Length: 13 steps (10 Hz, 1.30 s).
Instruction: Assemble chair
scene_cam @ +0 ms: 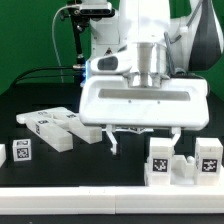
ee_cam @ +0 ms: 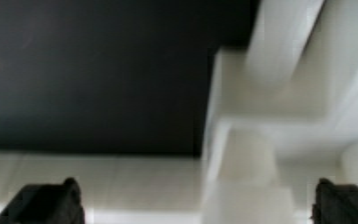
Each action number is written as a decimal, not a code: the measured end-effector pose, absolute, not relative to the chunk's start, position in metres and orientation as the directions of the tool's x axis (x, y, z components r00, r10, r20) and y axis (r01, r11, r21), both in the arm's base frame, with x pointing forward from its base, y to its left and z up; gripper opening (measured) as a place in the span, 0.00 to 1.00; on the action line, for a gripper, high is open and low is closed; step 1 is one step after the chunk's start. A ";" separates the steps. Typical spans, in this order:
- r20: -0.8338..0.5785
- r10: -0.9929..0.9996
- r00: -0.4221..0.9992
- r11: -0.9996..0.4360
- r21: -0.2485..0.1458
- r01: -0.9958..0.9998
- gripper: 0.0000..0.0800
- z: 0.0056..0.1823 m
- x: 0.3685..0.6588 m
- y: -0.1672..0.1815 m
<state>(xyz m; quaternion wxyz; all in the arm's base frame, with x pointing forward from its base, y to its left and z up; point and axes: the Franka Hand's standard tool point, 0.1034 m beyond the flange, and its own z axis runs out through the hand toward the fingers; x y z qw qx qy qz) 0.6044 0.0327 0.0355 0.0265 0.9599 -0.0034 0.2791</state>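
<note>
Assembly bench, mid-task: my gripper (scene_cam: 146, 146) hangs over the black table (scene_cam: 100, 172) with its two fingers spread wide and nothing between them. The chair is not yet a chair. Its loose white parts lie in two groups, a pile of flat tagged pieces (scene_cam: 55, 125) toward the exterior view's left and a pair of upright blocky pieces (scene_cam: 160, 160) toward its right, just beside my fingers. In the wrist view, white shapes fill the right side and bottom of the frame, too blurred to say which parts they are or whether I touch them. I judge these parts to be light, rigid moulded plastic: they will not bend or crush, but their smooth faces could slip or twist in a shallow pinch. I would take a piece across two flat, parallel sides near its middle, clear of the printed tags, and close squarely so it cannot pivot.
</note>
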 end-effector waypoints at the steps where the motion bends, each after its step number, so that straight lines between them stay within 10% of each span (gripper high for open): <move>1: 0.495 0.001 0.869 -1.000 0.027 -0.015 0.81 0.023 0.602 0.041; 6: 0.483 -0.006 0.876 -1.000 0.021 -0.018 0.81 0.016 0.604 0.050; 13: 0.485 -0.016 0.874 -0.999 0.035 -0.037 0.04 0.016 0.604 0.034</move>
